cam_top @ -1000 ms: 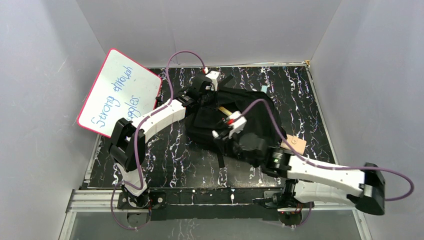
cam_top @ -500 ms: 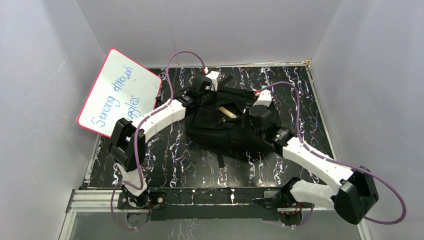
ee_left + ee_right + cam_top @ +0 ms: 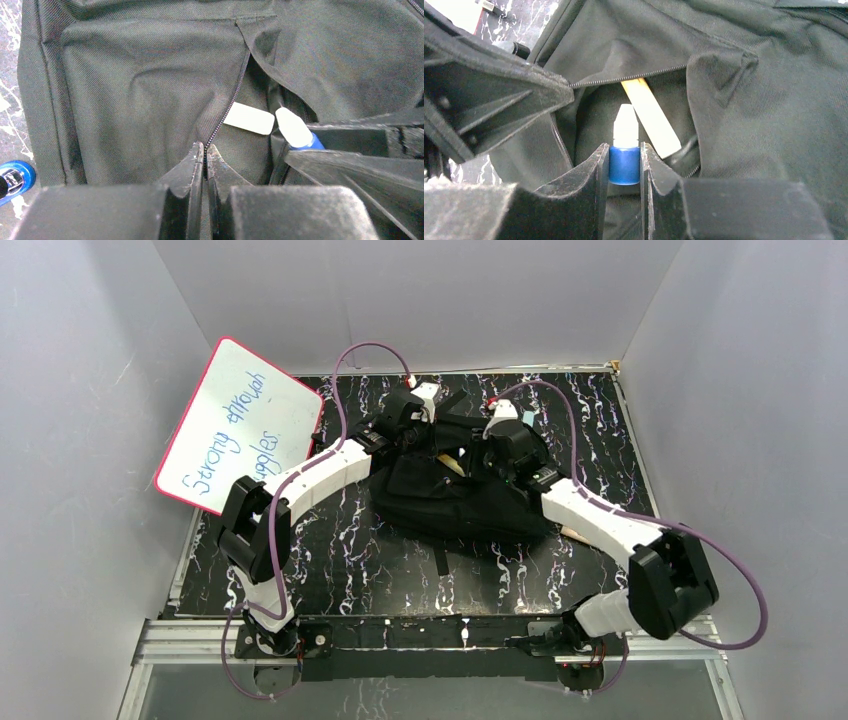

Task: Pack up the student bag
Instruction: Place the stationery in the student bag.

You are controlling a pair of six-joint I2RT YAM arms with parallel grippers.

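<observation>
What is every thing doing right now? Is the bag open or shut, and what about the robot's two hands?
student bag: lying on the table, pocket unzipped.
left gripper: shut, pinching the bag's zipper edge.
right gripper: shut on the blue tube.
blue tube: held, white cap pointing into the pocket.
pale stick: lying in the open pocket.
whiteboard: tilted against the left wall, written on.

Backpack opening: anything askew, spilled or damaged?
Nothing spilled or damaged. The left pincer pinches the zipper edge of the backpack; the right pincer holds a blue bottle at the opening. Only a pale flat stick inside lies slanted across the gap.
</observation>
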